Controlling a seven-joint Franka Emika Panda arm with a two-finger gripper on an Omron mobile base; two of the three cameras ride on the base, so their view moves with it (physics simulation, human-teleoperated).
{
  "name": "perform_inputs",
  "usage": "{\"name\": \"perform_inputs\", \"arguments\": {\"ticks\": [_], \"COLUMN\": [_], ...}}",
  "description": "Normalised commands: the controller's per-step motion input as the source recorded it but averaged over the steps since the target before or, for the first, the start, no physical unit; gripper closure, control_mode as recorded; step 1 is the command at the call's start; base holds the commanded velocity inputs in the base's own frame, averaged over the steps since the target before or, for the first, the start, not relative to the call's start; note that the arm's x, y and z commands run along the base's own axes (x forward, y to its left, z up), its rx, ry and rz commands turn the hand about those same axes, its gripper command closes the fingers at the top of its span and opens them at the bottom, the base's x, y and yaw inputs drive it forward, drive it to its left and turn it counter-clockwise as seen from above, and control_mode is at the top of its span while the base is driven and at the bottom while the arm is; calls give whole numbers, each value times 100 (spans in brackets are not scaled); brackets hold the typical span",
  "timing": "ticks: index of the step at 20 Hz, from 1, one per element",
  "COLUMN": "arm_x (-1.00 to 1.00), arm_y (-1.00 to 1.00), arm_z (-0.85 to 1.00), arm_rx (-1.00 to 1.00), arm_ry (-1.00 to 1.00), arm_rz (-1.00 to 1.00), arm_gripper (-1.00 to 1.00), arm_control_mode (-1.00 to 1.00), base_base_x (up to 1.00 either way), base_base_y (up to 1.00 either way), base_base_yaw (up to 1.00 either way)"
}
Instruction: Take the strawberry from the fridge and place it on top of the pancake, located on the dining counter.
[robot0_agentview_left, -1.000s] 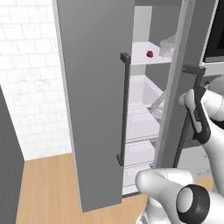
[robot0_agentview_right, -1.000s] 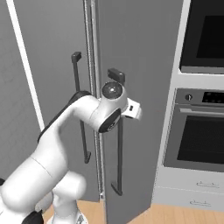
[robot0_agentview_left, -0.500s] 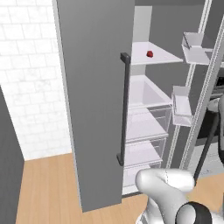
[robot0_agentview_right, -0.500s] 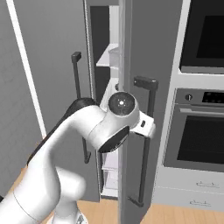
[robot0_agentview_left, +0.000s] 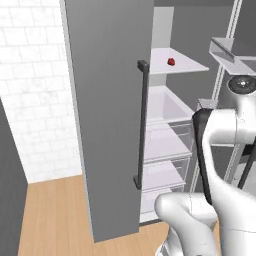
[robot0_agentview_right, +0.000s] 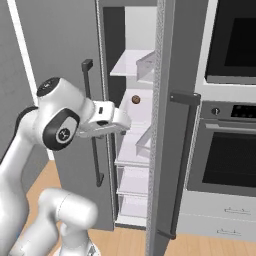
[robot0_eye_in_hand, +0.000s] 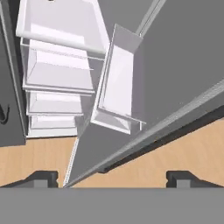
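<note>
fridge (robot0_agentview_right: 165, 125) right door now swung wide vs a second ago, and gripper (robot0_eye_in_hand: 111, 177) has let go of its handle: fingers spread wide, holding nothing. shelf access looks clear. strawberry (robot0_agentview_left: 171, 61) sits alone on the upper white shelf (robot0_agentview_left: 192, 65), tiny, dark red, rounded.

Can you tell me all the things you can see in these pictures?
strawberry: one, dark red, on the fridge's upper white shelf.
fridge: one, grey, right door swung open, long dark bar handles.
shelves: several, white, inside the fridge.
drawers: clear, stacked under the shelves.
door bins: clear, on the open door's inner side.
ovens: two, dark glass, right of the fridge.
floor: light wood.
wall: white brick, left of the fridge.
gripper: one, dark tips, open, holding nothing, by the open door.
</note>
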Motion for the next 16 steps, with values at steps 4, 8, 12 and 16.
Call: {"name": "perform_inputs", "arguments": {"ticks": [4,8,12,16], "arm_x": [28,41,78,41], "arm_y": [25,-20,-44,-61], "arm_z": [-5,-19,-3,2], "arm_rx": [-60,-34,-22,-5], "arm_ry": [27,7,29,32], "arm_rz": [6,-6,-4,-1], "arm_gripper": [-100,-100,-100,-100], "arm_control_mode": [-100,-100,-100,-100], "base_base_x": [0,0,0,0], "base_base_y": [0,0,0,0], "base_base_yaw": [0,0,0,0]}}
